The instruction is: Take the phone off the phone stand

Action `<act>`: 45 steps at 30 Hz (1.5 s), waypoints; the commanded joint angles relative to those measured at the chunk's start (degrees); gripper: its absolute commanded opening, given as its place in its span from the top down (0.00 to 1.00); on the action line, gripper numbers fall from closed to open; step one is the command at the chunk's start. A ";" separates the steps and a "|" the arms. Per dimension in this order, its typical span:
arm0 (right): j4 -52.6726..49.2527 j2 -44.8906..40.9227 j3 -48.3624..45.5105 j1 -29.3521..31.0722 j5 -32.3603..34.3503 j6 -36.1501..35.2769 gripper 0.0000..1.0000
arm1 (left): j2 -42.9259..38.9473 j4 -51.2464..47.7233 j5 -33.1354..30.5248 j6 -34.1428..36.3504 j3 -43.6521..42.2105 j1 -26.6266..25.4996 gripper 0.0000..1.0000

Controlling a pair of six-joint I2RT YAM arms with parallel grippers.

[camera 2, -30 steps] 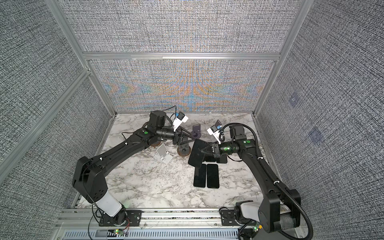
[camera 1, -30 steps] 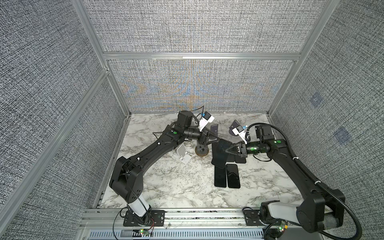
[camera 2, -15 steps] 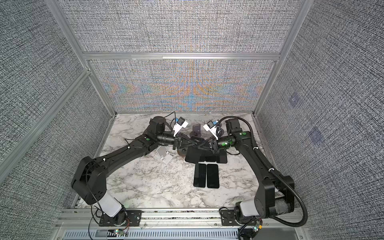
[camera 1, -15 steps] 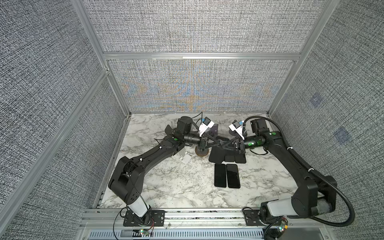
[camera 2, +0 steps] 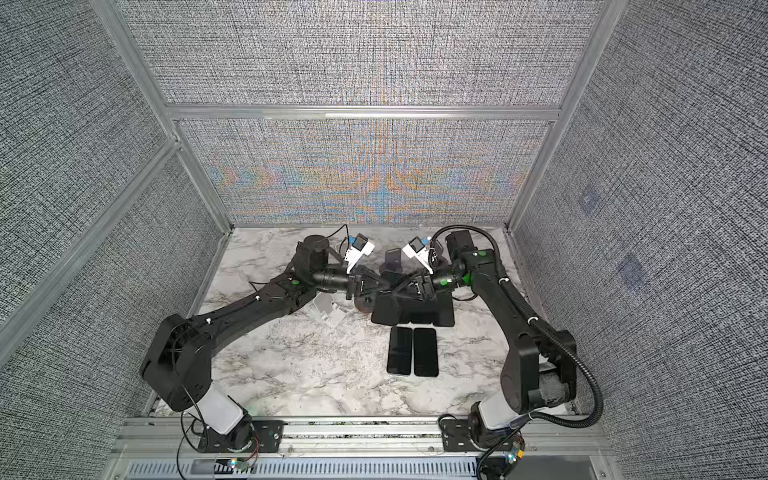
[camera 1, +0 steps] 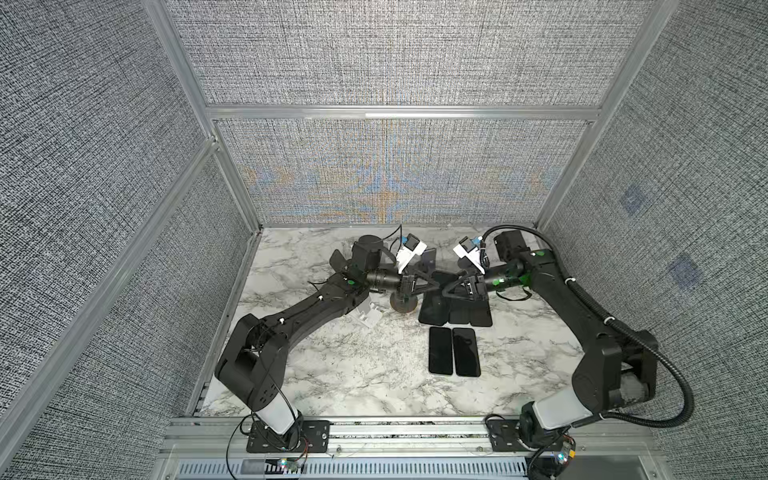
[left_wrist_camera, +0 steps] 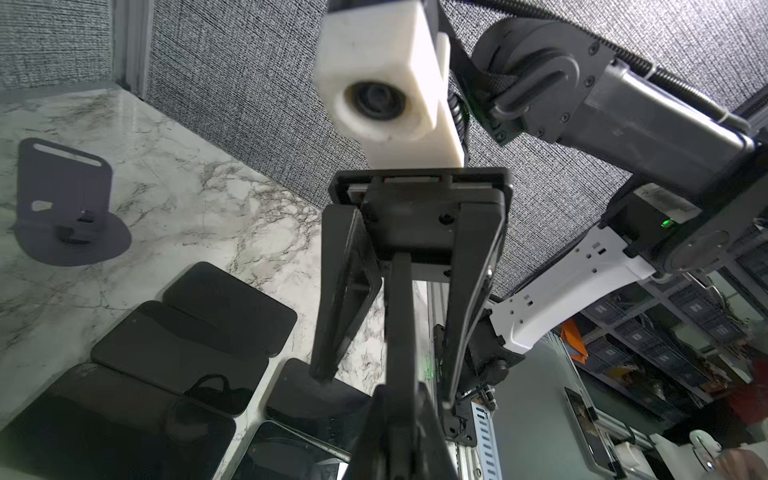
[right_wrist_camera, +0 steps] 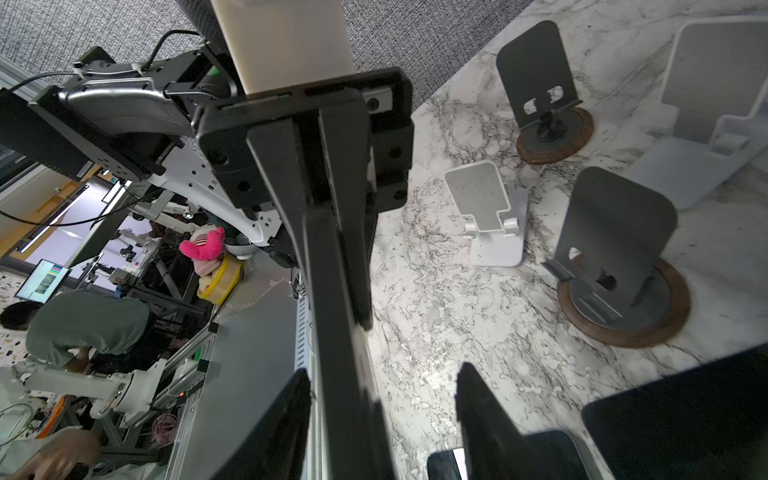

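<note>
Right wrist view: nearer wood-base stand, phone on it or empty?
Empty: the wood-base stand shows a bare backplate and lip, nothing resting on it.

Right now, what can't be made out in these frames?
- Three-phone row: far ends hidden under the left end effector and right end effector, both top views.
- White stand: partly behind the left arm, both top views.
- Closest phone: cut off by the right wrist frame's edge.

The site was a robotics lab: fabric wall panels (camera 1: 386,58) on an aluminium frame (camera 1: 399,111), with storage shelves (left_wrist_camera: 665,345), a monitor (right_wrist_camera: 41,280) and a white robot arm (right_wrist_camera: 83,384) beyond.
</note>
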 commanded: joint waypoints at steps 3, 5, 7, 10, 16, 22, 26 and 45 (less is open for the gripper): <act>5.17 -4.07 -1.36 -1.02 14.58 11.93 0.36 | -1.21 4.34 -5.53 -2.66 -1.17 -0.01 1.00; 5.17 -6.43 -2.04 -0.98 22.21 15.81 0.35 | -1.55 6.30 -7.68 -4.66 -1.91 -0.01 1.00; 4.92 -9.02 -2.77 -0.99 30.35 19.88 0.34 | -1.98 7.35 -10.96 -6.73 -2.09 -0.06 1.00; 4.19 -13.26 -4.32 -1.02 43.96 26.12 0.34 | -2.83 3.85 -20.91 -11.72 -1.16 -0.10 1.00; 7.76 -21.35 -9.08 2.45 51.79 30.13 0.34 | -6.11 -3.40 -36.31 -14.54 -0.15 -3.51 1.00; 16.97 -25.93 -13.93 11.73 52.56 34.57 0.20 | -6.08 -4.85 -43.71 -20.81 0.68 -4.23 1.00; 19.56 -24.61 -13.58 19.76 58.70 34.96 0.01 | -7.11 -2.77 -47.09 -24.52 -1.16 -4.42 1.00; 30.65 -8.84 -7.17 22.25 54.19 38.39 0.12 | -5.55 1.44 -42.60 -24.61 -1.88 -5.63 1.00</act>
